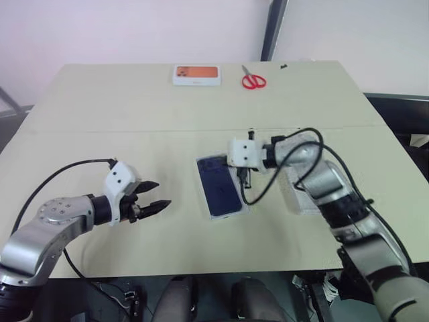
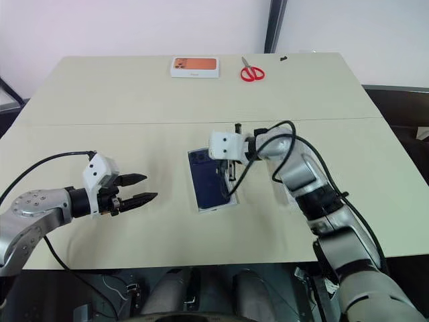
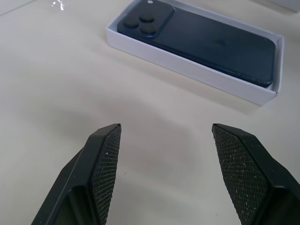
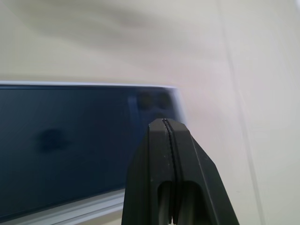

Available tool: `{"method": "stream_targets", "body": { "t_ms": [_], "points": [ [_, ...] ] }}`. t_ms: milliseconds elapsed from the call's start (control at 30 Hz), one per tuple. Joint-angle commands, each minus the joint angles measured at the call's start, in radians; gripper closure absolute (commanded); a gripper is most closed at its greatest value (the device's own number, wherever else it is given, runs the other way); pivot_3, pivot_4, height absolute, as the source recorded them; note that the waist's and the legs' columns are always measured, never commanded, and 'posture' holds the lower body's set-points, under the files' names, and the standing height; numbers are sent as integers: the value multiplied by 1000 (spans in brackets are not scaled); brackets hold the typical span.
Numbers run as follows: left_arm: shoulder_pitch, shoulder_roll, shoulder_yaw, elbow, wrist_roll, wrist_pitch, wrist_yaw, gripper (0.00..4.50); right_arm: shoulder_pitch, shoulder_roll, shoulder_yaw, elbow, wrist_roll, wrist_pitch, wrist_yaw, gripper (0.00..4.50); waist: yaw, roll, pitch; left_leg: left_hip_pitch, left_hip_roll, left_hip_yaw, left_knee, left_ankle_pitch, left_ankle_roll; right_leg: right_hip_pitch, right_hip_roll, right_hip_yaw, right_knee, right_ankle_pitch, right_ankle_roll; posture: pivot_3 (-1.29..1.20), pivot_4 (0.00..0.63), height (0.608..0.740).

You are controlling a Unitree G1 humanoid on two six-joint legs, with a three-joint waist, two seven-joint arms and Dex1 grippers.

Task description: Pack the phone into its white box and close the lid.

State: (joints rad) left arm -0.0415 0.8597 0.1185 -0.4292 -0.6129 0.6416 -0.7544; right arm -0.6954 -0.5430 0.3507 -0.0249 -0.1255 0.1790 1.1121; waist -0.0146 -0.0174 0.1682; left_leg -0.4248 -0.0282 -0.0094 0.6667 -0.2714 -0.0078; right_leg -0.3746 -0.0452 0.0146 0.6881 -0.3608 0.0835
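Closest to you, your left gripper (image 1: 155, 195) hovers over bare table (image 1: 100, 127), its two black fingers (image 3: 105, 154) standing well apart with nothing between them. It points across toward the middle of the table, where the white box sits a little way off from its tips.

Next out, there is the white box (image 3: 197, 75), lying flat near the table's middle with its long side running away from you. The phone (image 1: 220, 185) is down inside it, back face up, camera cluster (image 3: 146, 24) at the far end. The wrist view shows the box's thin white walls all round the dark blue phone, and the box stands open on top.

Right over the box's right edge hangs your right gripper (image 1: 244, 177), angled down, fingers pressed tight together and gripping nothing. From its own wrist camera the closed tips sit in front of the phone's camera corner; whether they touch it you cannot tell.

Just to the right of the box, under your right forearm, a flat white piece (image 1: 293, 198) lies on the table, mostly hidden by the arm, so what it is I can't say.

Far back, by the far edge, sit an orange-topped white box (image 1: 197, 74) and, just beside it on the right, red-handled scissors (image 1: 253, 80).
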Motion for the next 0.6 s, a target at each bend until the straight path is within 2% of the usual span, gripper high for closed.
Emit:
{"method": "stream_targets", "body": {
  "t_ms": [33,133,300,400,567,600],
  "points": [
    [0,-9,52,15,34,-58,-5,1250,50,-27,-21,-143,28,76,3,4500,0,0,0,0,0,0,0,0,0,0,0,0,0,0,0,0,150,740],
    [-4,-36,67,46,59,-117,-9,1250,89,-56,-29,-203,38,113,6,4500,0,0,0,0,0,0,0,0,0,0,0,0,0,0,0,0,150,740],
    [-111,-26,2,141,131,-78,1,1250,100,-101,-77,-240,48,183,-26,4500,6,0,0,0,0,0,0,0,1,0,0,0,0,0,0,0,150,740],
    [-187,-17,-44,182,139,-37,-43,2091,94,-129,-95,-226,43,193,-39,4500,6,0,0,0,0,0,1,-1,1,1,0,0,0,0,0,0,150,740],
    [-341,-12,-184,211,168,50,-134,4469,92,-176,-97,-176,19,165,-56,4500,0,0,0,0,0,0,0,1,-2,0,0,0,0,0,0,0,150,740],
    [-388,-16,-230,215,183,81,-147,4469,92,-182,-94,-165,15,158,-59,4500,0,0,0,0,0,0,0,1,-2,0,0,0,0,0,0,0,150,740]
  ]
}}
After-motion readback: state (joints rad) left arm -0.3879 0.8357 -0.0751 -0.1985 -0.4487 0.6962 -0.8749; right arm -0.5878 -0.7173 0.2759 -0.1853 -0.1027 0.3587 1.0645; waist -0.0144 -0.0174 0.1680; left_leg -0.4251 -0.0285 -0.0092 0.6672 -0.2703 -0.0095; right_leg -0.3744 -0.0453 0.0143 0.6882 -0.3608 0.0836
